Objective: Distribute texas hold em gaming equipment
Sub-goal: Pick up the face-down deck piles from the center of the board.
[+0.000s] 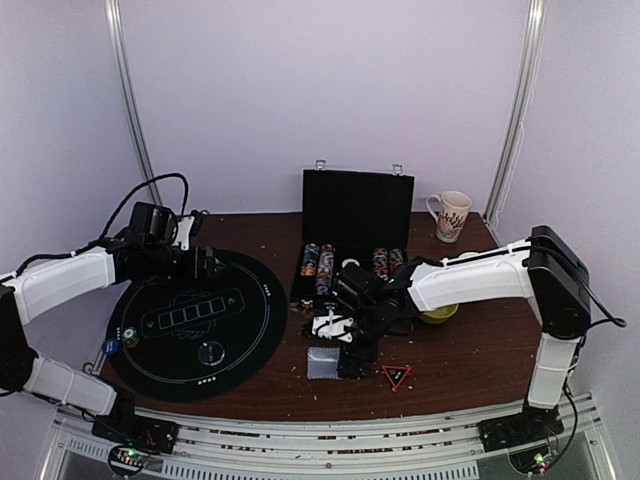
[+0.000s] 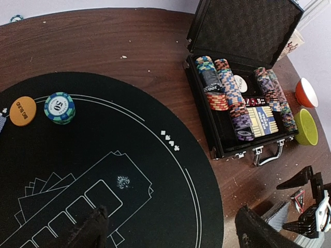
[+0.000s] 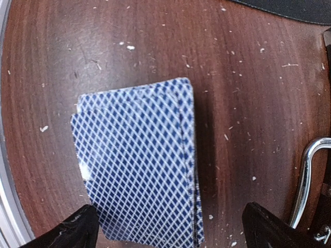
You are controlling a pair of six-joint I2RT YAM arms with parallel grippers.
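The right gripper (image 3: 170,230) has its jaws spread wide and pinches nothing. The deck of cards (image 3: 137,165) lies face down on the table (image 3: 248,77) just ahead of the gap between them. The left gripper (image 2: 178,230) is spread too, empty above the black mat (image 2: 129,134). Far ahead to its left sit 1 orange disc (image 2: 23,110) and 1 teal chip stack (image 2: 59,107), just beside each other. Ahead to its right, past the mat, an open case (image 2: 243,31) holds rows of chips (image 2: 230,93).

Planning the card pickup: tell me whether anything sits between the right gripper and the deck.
Nothing visible. The deck lies flat on the table under the open right gripper; the case handle sits off beside it.
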